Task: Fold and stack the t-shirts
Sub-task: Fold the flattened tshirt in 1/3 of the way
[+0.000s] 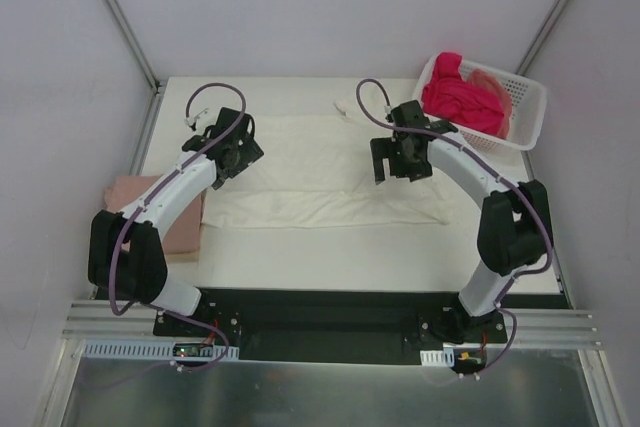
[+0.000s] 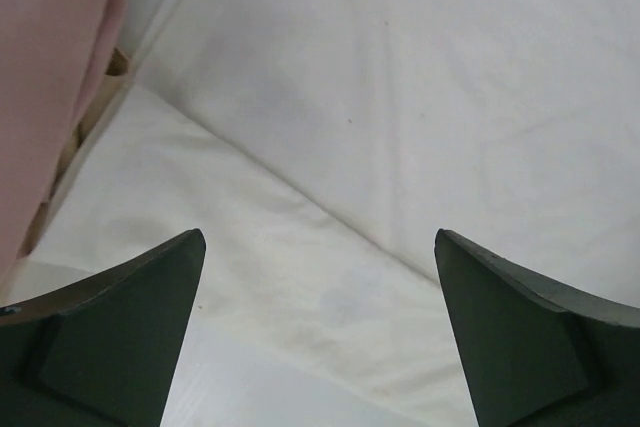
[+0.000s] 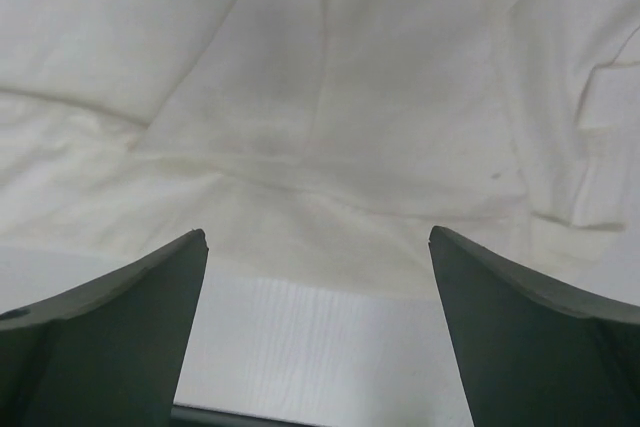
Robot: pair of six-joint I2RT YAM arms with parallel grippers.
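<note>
White table [image 1: 400, 257], pink t-shirt [image 1: 185, 232] partly under left arm [image 1: 165, 197]

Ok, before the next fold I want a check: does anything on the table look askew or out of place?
The cream t-shirt lies in a long band, but a flap pokes out past its far edge, so the fold looks untidy. The pink shirt seems to overhang the left edge of the table.

Overhead camera looks down from behind; both wrist cameras view the same cream t-shirt [image 1: 320, 177] closely.
</note>
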